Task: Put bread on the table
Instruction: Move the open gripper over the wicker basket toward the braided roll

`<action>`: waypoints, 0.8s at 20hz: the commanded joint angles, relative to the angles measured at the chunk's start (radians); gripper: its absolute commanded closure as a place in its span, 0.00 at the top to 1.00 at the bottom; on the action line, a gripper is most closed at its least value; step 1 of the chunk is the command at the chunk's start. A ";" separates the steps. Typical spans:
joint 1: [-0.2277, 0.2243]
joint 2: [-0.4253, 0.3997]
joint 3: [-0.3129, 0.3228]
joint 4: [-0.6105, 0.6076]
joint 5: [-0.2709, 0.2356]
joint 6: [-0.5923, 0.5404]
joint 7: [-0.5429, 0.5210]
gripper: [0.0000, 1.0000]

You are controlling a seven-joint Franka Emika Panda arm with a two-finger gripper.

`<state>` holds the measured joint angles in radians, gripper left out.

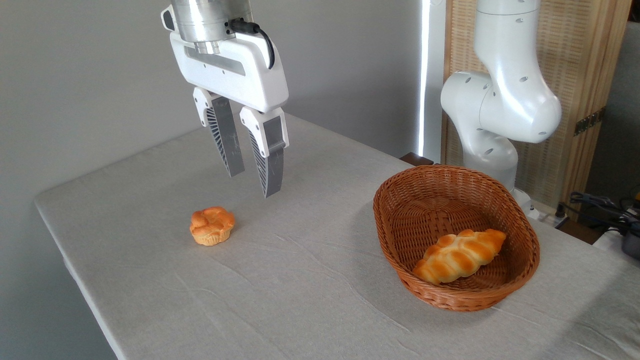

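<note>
**Bread lying in the basket, pincer hanging empty**

While the pincer (252, 184) is hanging in the air above the bench's (300, 280) far left part, its two grey ribbed fingers (226, 135) are standing wide open, pointing down and gripping nothing. Below it and a little to the left, a small round bun (212, 225) is sitting on the cloth, clear of the fingertips. Toward the bench's right edge, a brown wicker basket (520, 220) is resting on the wrinkled cloth, well apart from the pincer. Inside it, the bread (459, 255) is lying along the near side, its lower left end touching the woven wall. Behind the basket, the white robot arm (505, 100) is rising past the bench's far right edge.
</note>
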<state>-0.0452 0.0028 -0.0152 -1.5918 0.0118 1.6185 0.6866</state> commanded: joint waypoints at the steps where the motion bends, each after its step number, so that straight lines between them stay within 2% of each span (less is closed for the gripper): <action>1: 0.002 -0.001 0.005 -0.002 -0.018 -0.020 0.002 1.00; 10: 0.004 -0.013 0.005 -0.011 -0.018 -0.019 0.004 1.00; 16: 0.007 -0.236 0.012 -0.331 -0.016 0.066 0.100 1.00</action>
<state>-0.0446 -0.0802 -0.0134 -1.7248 0.0118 1.6215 0.7344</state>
